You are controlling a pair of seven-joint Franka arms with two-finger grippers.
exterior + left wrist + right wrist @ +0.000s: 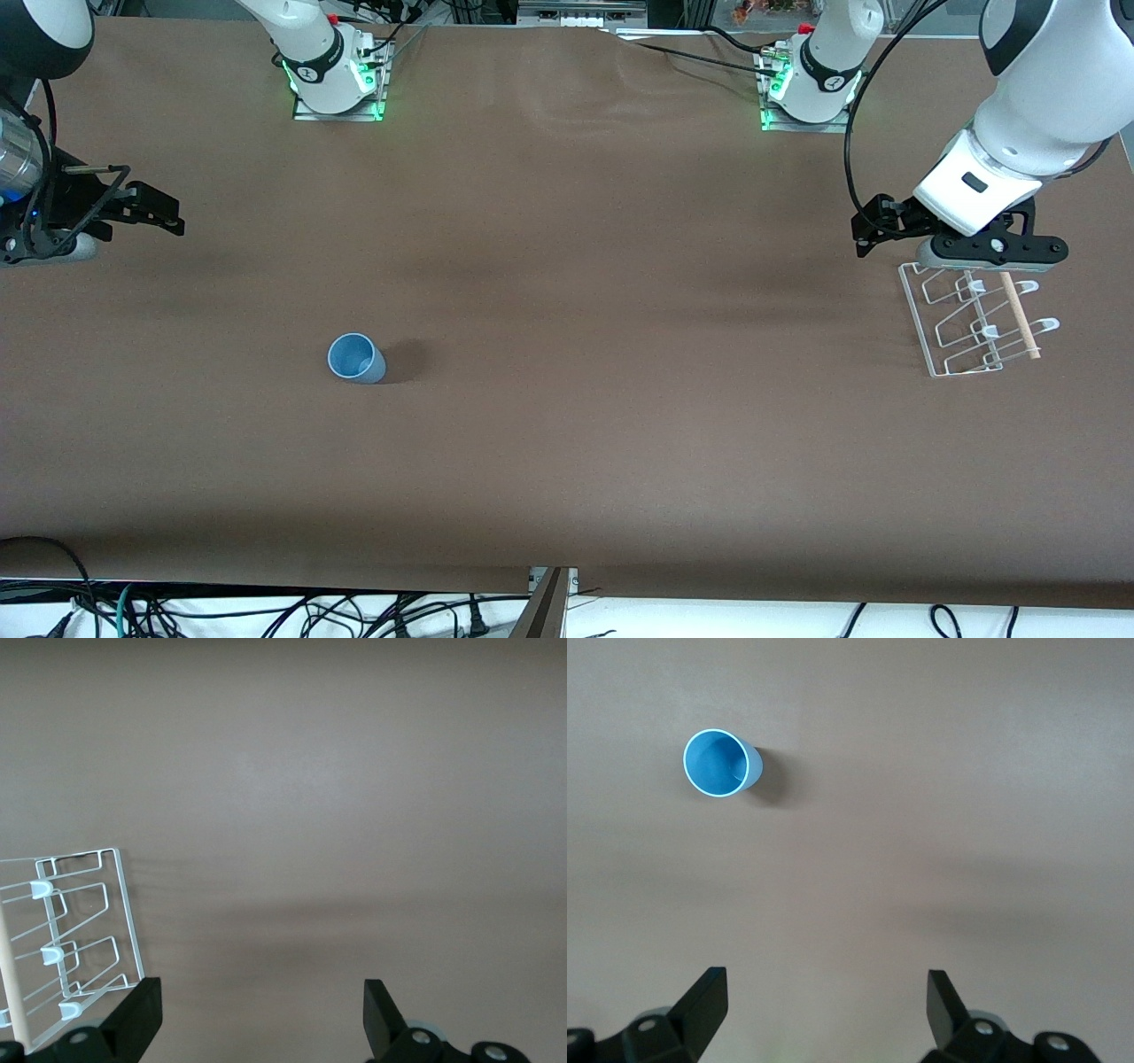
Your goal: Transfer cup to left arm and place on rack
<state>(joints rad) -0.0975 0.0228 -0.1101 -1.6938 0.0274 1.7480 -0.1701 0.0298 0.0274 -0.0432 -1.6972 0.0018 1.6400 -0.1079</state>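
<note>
Right gripper (pixel 159 213): all-black, on the arm with the silver wrist cylinder, held above bare table at the right arm's end. In the right wrist view its two fingers (pixel 704 1005) stood wide apart, jaws fully spread. Nothing lay between them and they touched nothing. Arm waiting.

Left gripper (pixel 873 232): white boxy body with black fingers, on the left arm (pixel 1028 97), held above the table at the left arm's end, over the edge of the rack that lies farthest from the front camera. In the left wrist view its fingers (pixel 137 1014) were likewise spread wide, with bare table showing in the gap. It held nothing and did not touch the rack's wire.

Cup (pixel 356 358): small light-blue tumbler, no handle, standing upright on the table with its mouth up. It stood toward the right arm's end, nearer to the front camera than the right gripper and well apart from it. It appeared also in the right wrist view (pixel 723 763), its inside visible and holding nothing, clear of both fingers.

Rack (pixel 974 323): white wire frame with upturned white-tipped prongs and a light wooden dowel (pixel 1019 315) lying along one side. It rested flat on the table at the left arm's end, well apart from the cup. No item hung on its prongs.

Table (pixel 567 443): brown covered surface bearing the cup and the rack.
</note>
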